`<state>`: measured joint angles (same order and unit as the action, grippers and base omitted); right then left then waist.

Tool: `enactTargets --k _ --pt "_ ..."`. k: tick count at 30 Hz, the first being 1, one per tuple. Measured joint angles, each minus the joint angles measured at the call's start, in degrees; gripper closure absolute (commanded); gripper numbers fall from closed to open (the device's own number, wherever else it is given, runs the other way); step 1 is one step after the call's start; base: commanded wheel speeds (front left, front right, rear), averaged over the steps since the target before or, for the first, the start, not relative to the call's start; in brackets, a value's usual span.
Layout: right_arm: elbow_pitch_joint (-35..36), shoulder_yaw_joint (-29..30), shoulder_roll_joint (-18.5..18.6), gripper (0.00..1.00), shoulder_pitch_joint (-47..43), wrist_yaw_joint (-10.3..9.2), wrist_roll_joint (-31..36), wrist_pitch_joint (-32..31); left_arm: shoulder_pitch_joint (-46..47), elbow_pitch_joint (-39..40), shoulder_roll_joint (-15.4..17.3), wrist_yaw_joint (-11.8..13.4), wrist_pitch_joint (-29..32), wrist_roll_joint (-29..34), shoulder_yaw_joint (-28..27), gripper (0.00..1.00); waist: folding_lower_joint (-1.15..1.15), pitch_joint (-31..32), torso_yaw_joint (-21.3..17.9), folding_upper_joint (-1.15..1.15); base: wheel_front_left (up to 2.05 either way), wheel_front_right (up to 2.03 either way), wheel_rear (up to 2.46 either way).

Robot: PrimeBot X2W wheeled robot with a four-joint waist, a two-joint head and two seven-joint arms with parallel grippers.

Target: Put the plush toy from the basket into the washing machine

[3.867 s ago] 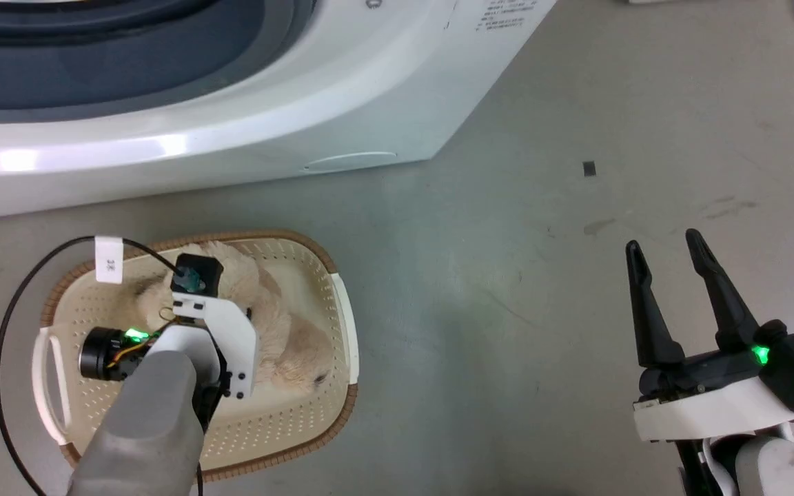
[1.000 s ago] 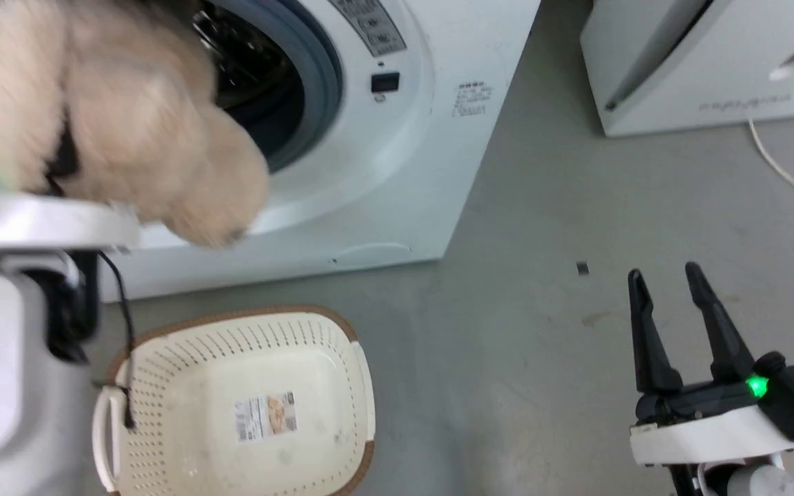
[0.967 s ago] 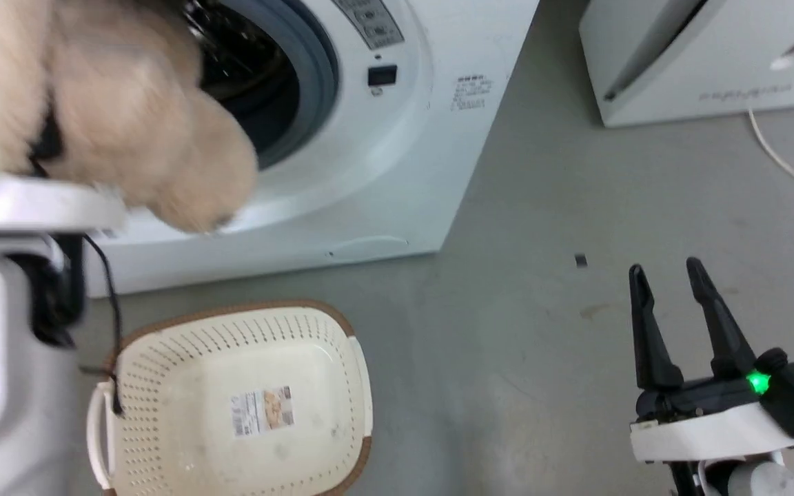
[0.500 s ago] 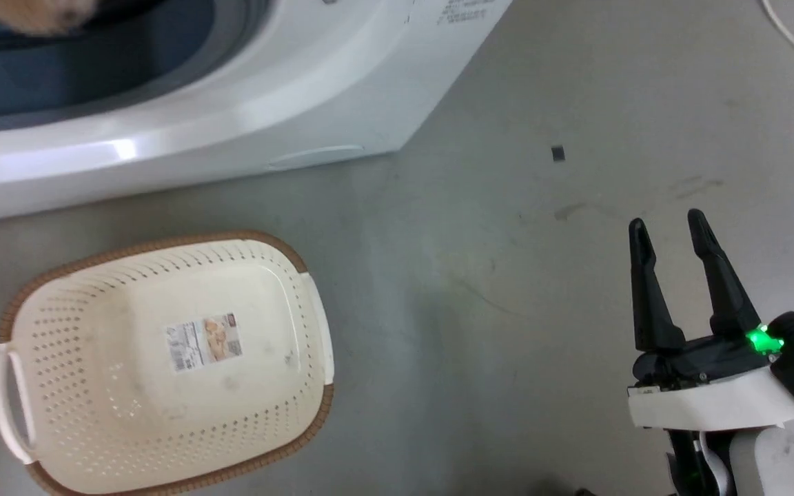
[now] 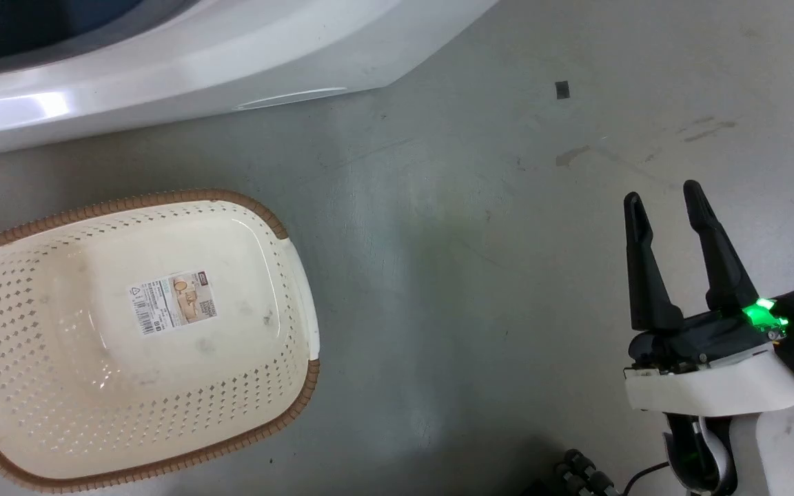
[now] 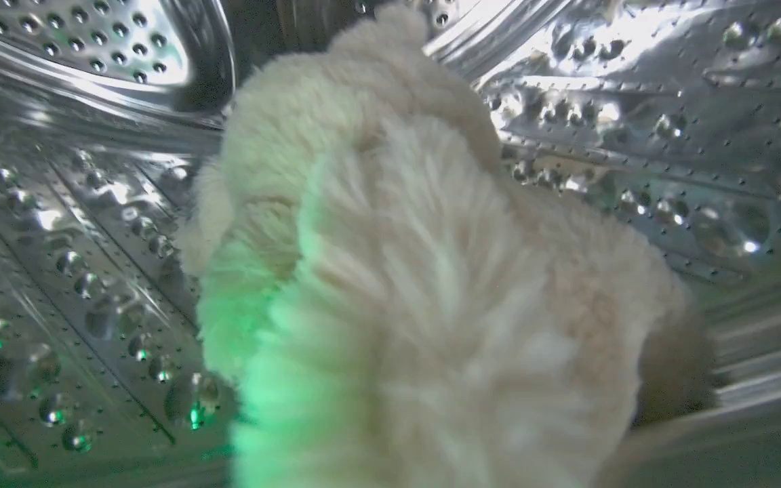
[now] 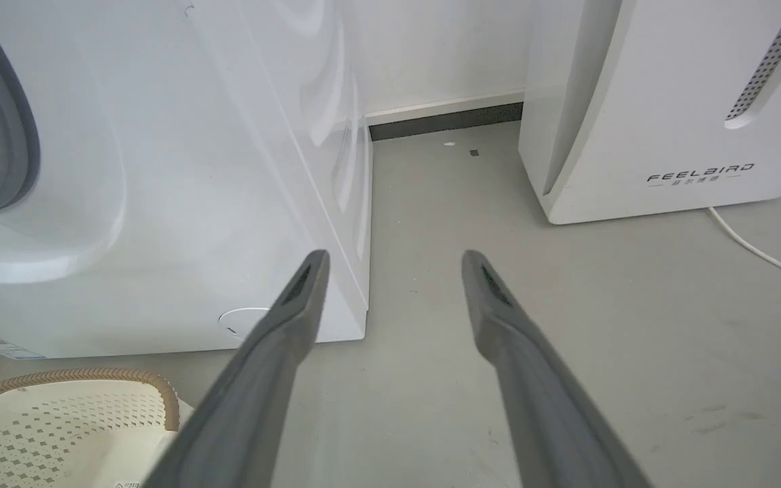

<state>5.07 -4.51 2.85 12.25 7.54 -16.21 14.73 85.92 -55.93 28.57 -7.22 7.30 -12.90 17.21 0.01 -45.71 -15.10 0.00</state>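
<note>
At the left of the head view sits the basket (image 5: 18, 324), a rounded-rectangular tub of cream-white plastic with perforated walls and a brown woven-looking rim, a paper label (image 5: 173, 302) stuck flat on its inside bottom and nothing else within. Above it, across the upper left of the frame, runs the smooth, glossy white front of the washing machine (image 5: 163, 76), curved and catching a bright glare. Dull grey floor (image 5: 438, 275) with faint scuffs spreads to the right, where the right pincer (image 5: 662, 194) is poised at the lower right on its white wrist, its two long dark tapering fingers pointing up the frame, spread apart and gripping nothing, a green light (image 5: 759, 311) glowing at its base. Seen from the left wrist, the plush toy (image 6: 417, 285), shaggy cream fur tinged green at the bottom, lies inside the shiny dimpled steel drum (image 6: 58, 237); fur covers the bottom edge, so I cannot tell whether the left pincer grips it. Off the right wrist come the white FEELBIRD appliance (image 7: 668, 102) and a white cable (image 7: 756, 251) on the floor.
</note>
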Motion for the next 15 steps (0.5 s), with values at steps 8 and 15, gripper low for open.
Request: enactTargets --k 8,15 --pt "-0.2 0.2 0.0 0.0 0.1 0.0 0.1 0.0 -0.8 0.1 2.6 0.0 3.2 -9.2 8.6 0.68 0.0 0.5 0.7 0.0 0.0 0.0 0.0" --pt "-0.6 0.9 0.0 0.0 0.1 -0.01 1.1 0.0 -4.9 0.5 3.8 0.0 -0.5 -14.9 13.5 0.0 0.0 3.4 1.8 0.0 0.0 0.0 0.0"
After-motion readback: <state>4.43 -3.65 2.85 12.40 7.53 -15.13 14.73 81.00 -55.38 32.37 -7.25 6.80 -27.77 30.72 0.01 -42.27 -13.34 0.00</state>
